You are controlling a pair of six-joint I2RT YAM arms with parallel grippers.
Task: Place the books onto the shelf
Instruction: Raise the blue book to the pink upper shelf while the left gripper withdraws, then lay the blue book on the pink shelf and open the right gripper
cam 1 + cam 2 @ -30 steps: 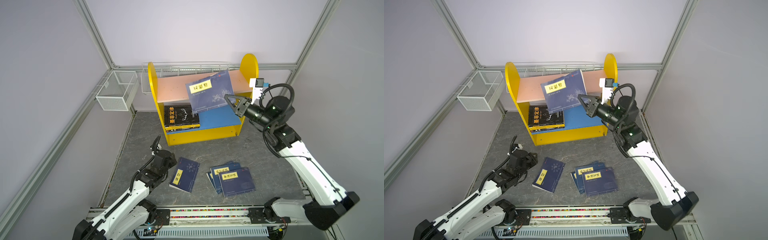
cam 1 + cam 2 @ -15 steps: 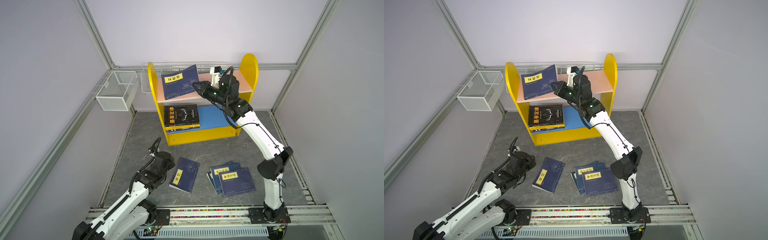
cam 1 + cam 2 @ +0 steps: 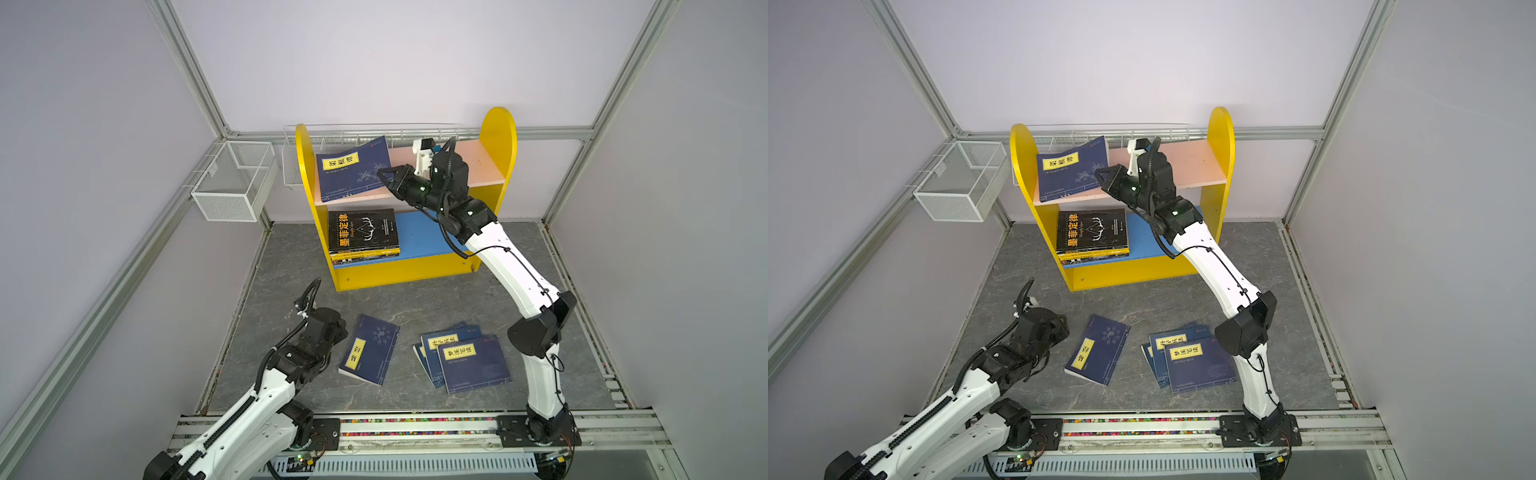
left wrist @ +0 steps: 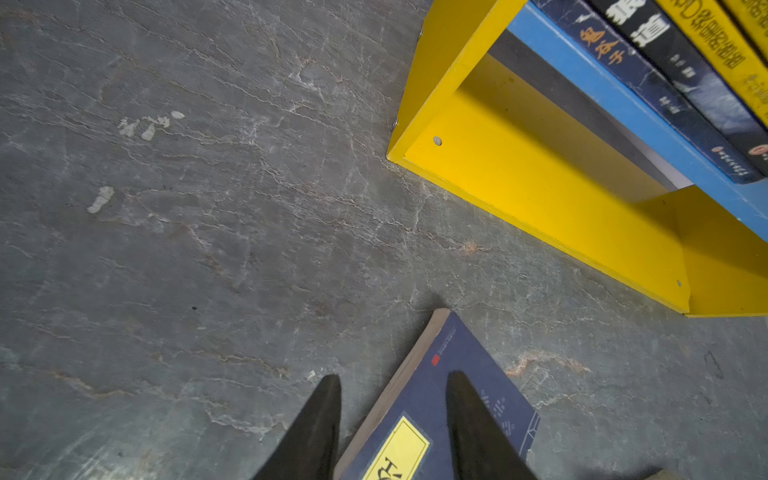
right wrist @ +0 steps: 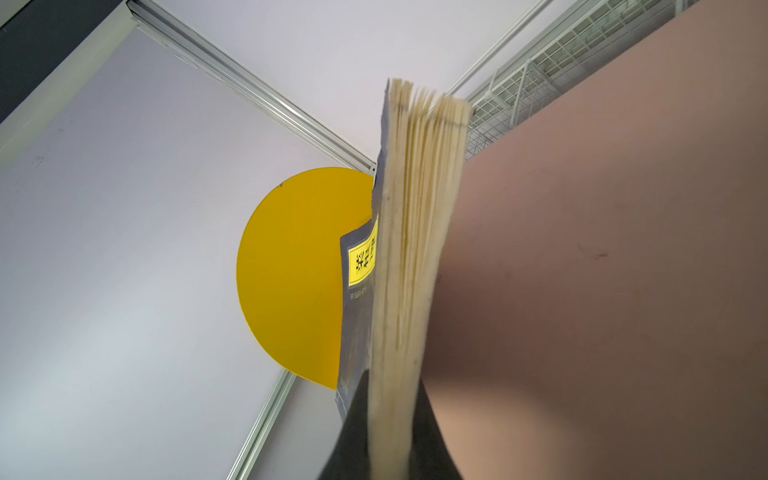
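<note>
Quick look from my remote seat: the right gripper (image 3: 383,178) is up at the shelf (image 3: 500,137), clamped tight on the page edge of a navy book with a yellow title label (image 3: 353,170). The wrist view shows the fingers (image 5: 357,432) pinching the fanned pages, with the pink upper board (image 5: 602,270) right beside them. That book sits tilted over the left end of the pink board, cover up, close to the left yellow side panel. I can't tell if its lower edge actually rests on the board. On the blue lower board (image 3: 419,237), at its left end, there's a flat stack of books with a black one with orange characters (image 3: 363,230) on top. The shelf itself stands at the far edge of the grey marbled desk (image 3: 436,307), about mid-way along. Near the front edge, left of the middle, a single navy book (image 3: 370,349) lies flat, and a small fanned pile of navy books (image 3: 469,361) lies right of the middle, well apart from the shelf. The left gripper (image 4: 392,374) hangs just left of that single book with its jaws partly spread. Both fingers are over bare desk, and it's gripping nothing. The tips don't touch down. A white wire mesh basket (image 3: 232,183) hangs on the left wall.
</note>
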